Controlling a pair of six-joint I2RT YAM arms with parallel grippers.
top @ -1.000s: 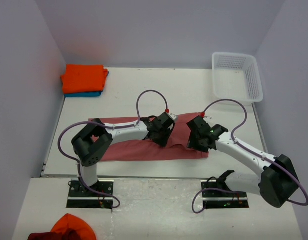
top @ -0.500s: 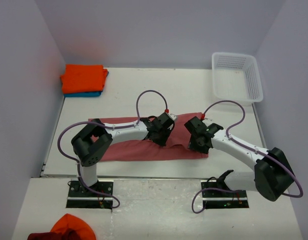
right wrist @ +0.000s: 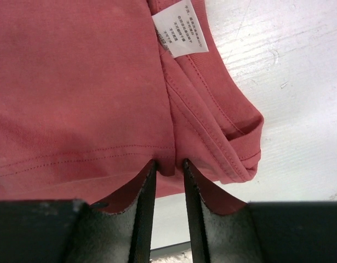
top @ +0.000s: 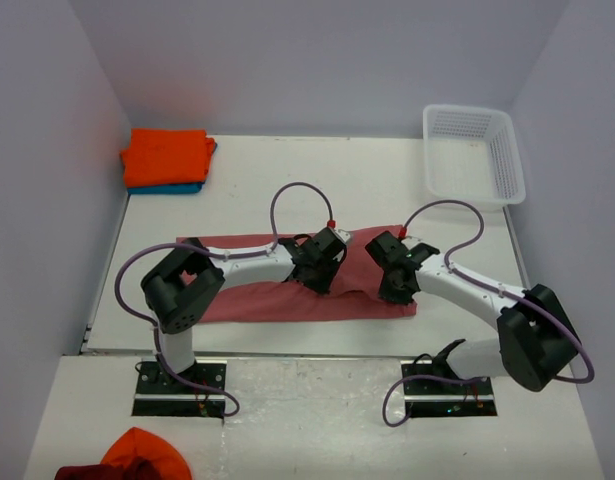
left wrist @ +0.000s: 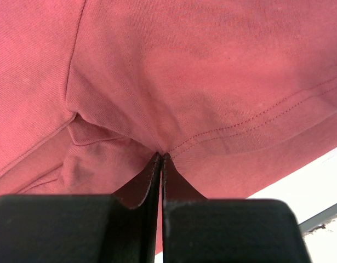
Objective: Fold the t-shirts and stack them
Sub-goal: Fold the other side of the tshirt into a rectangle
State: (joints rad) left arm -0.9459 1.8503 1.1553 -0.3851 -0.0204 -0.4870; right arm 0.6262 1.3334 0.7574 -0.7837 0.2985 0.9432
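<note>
The left gripper has its jaws pressed flat together, with a pinch of the salmon-red t-shirt puckering up into the tips at the stitched hem. The right gripper has its jaws a little apart, and a ridge of the same shirt's near edge lies loosely between them, but they're still closing, so I wouldn't call that a grip yet. Its white tag lies just beyond.

The shirt is spread long and flat across the near part of the counter. It looks light, limp and thin. It'll sag and drag from any single point, so two holds along one hem, well apart, seem the right way to carry a fold over. A nip this shallow could slip.

I can't tell how many layers the left pinch has caught. From above, the left arm covers the shirt's middle and the right arm its right end. At the far left corner the orange t-shirt hides most of the teal t-shirt beneath it.
</note>
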